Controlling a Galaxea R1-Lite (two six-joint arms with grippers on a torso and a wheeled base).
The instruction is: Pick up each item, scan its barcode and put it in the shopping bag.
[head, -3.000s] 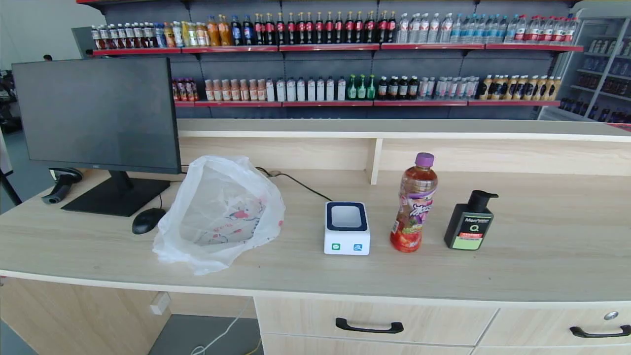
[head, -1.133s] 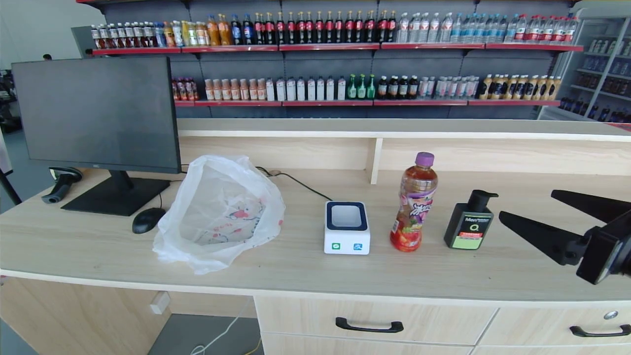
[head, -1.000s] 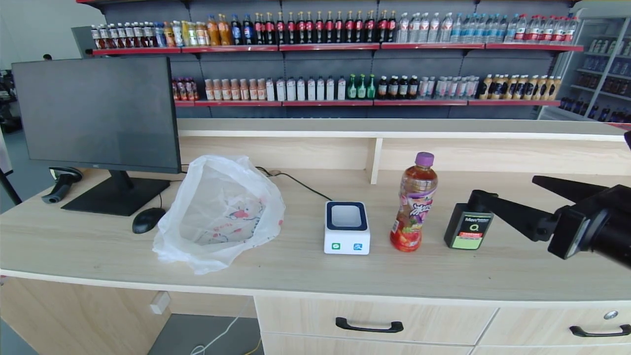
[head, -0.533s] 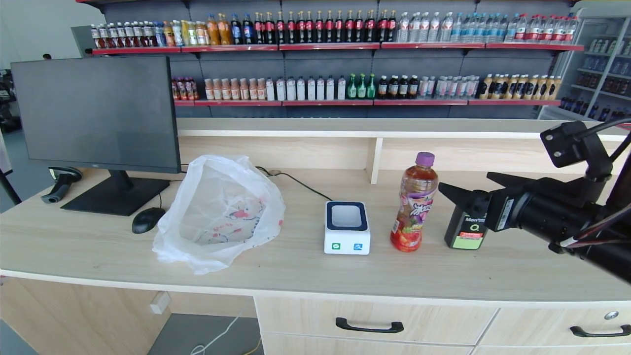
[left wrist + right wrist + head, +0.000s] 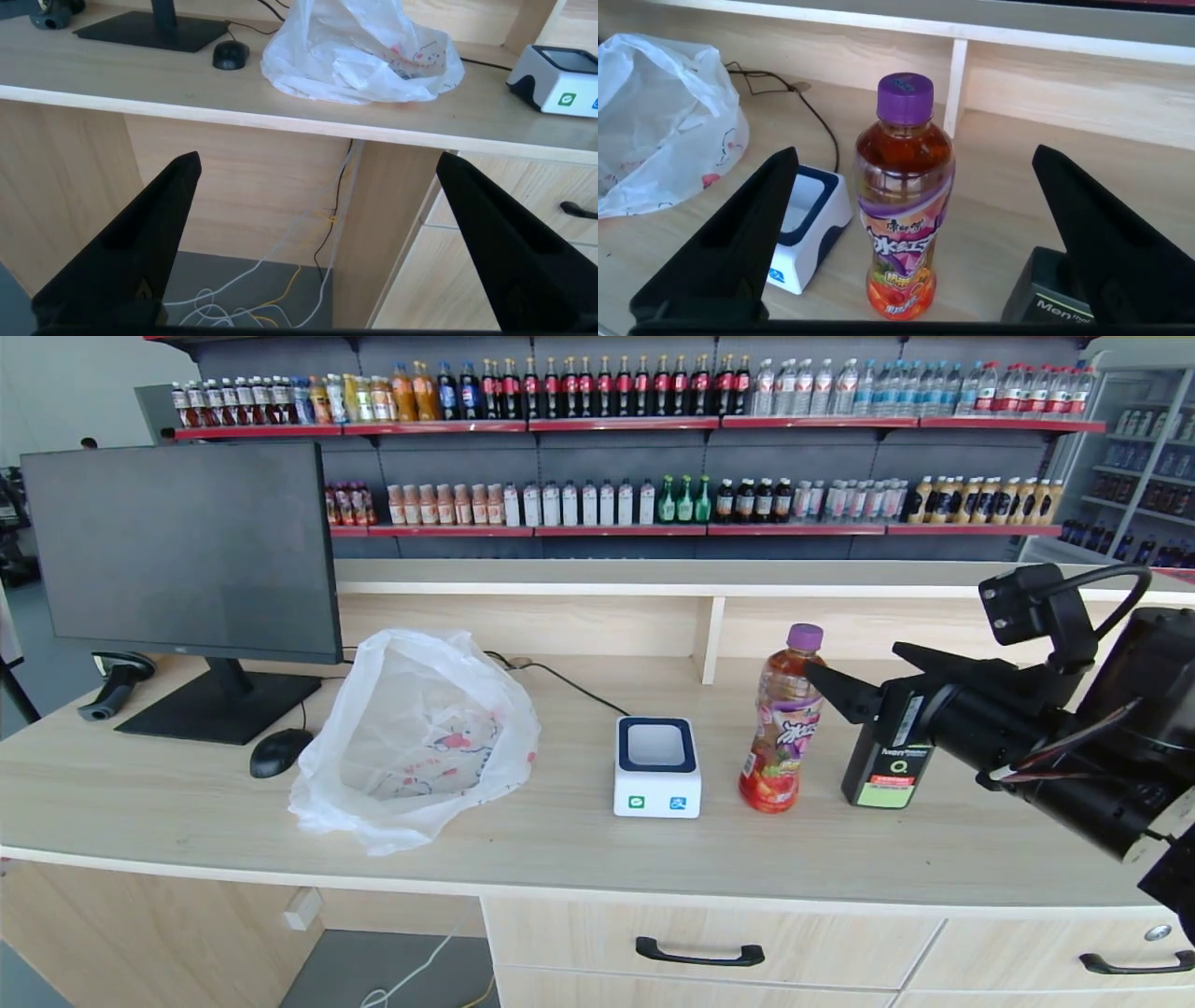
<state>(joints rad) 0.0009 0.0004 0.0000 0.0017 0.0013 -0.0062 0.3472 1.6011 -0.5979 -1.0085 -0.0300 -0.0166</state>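
- Right gripper (image 5: 854, 661): fingers spread wide and holding nothing. I have it above the desk (image 5: 560, 845), pointed at the drink bottle.
- Drink bottle (image 5: 782, 733): upright on the desk, with a purple cap and reddish liquid. In the right wrist view it sits centred between the two fingers, with a clear gap on each side.
- Pump bottle (image 5: 882, 777): dark and upright, just to the right of the drink bottle. The right gripper hides its top in the head view.
- Scanner (image 5: 656, 767): a white box with a dark-rimmed window facing up, just to the left of the drink bottle.
- Shopping bag (image 5: 420, 737): white plastic, slumped on the desk left of the scanner, mouth open.
- Monitor (image 5: 187, 551), mouse (image 5: 280, 753) and handheld scanner (image 5: 117, 686): at the desk's left end, beyond the bag.
- Left gripper (image 5: 318, 159): fingers wide apart and empty, held low in front of the desk, below its top edge.
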